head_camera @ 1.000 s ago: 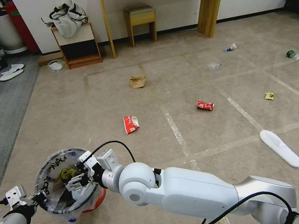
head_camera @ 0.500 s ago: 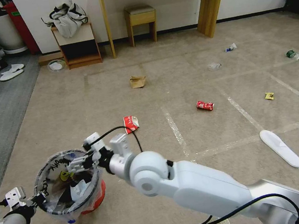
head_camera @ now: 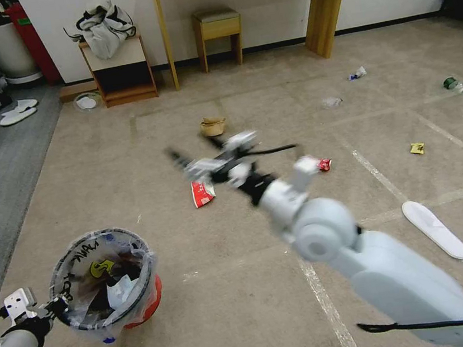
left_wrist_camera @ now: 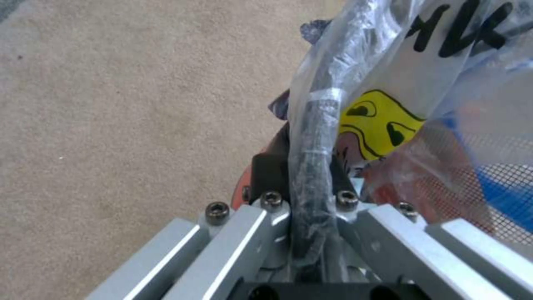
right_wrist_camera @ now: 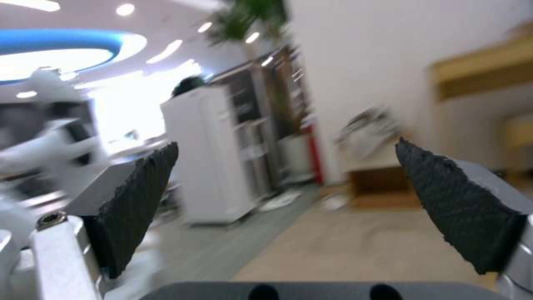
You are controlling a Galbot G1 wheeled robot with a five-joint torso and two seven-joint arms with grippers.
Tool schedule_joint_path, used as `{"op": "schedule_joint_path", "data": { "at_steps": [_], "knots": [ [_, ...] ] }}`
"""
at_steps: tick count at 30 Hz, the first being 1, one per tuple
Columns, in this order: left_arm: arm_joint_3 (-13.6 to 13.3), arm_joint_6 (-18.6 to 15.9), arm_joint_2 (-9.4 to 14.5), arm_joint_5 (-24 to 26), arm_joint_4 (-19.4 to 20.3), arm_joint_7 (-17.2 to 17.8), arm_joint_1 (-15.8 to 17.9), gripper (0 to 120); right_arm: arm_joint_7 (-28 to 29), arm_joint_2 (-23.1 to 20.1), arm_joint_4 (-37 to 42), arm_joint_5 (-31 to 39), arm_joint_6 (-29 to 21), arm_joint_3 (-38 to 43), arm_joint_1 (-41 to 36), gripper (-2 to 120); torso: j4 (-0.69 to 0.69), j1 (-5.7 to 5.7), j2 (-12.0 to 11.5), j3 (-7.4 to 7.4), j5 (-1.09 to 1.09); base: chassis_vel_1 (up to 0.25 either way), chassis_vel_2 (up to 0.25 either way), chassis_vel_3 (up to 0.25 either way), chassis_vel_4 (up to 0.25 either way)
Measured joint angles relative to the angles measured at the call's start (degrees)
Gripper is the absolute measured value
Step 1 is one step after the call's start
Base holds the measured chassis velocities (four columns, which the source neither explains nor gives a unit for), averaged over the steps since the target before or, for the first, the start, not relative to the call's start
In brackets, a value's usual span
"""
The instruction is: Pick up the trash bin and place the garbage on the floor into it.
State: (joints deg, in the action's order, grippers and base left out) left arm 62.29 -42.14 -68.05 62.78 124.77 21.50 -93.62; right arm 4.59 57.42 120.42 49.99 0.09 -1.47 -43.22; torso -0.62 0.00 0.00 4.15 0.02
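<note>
The left gripper (head_camera: 56,307) clamps the rim of the bin (head_camera: 105,284), fingers (left_wrist_camera: 266,171) pinching plastic liner and edge (black lettering on the bag), low at the robot's left above the floor (head_camera: 129,169). Farther out, the right gripper (head_camera: 194,164), blurred, hangs with its fingers (right_wrist_camera: 139,200) spread wide and empty above a red wrapper (head_camera: 202,193). Beyond lie a red can (head_camera: 324,164), yellow wrapper (head_camera: 417,148), brown bag (head_camera: 213,125) and bottle (head_camera: 450,83).

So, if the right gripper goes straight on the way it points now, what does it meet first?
Probably nothing close: the right gripper, open and empty, points across the floor toward the left wall, well above the carpet. Depth is unclear.
</note>
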Motion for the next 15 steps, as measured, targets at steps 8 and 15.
{"op": "schedule_joint_path", "data": {
  "at_steps": [8, 15],
  "knots": [
    [1.0, 0.5, -1.4, -1.0, 0.9, 0.0, -0.4, 0, 2.3, -0.7, 1.6, -15.3, 5.6, 13.2, -14.7, 96, 0.02, 0.0, 0.0, -0.01, -0.01, 0.0, 0.0, 0.0, 0.0],
    [1.3, 1.0, -3.3, -2.1, 2.1, -0.3, -0.7, 0, 6.6, 4.2, 4.3, -24.9, 5.3, 25.8, -27.9, 98, -0.01, 0.0, 0.0, -0.01, -0.01, 0.0, 0.0, 0.0, 0.0]
  ]
}}
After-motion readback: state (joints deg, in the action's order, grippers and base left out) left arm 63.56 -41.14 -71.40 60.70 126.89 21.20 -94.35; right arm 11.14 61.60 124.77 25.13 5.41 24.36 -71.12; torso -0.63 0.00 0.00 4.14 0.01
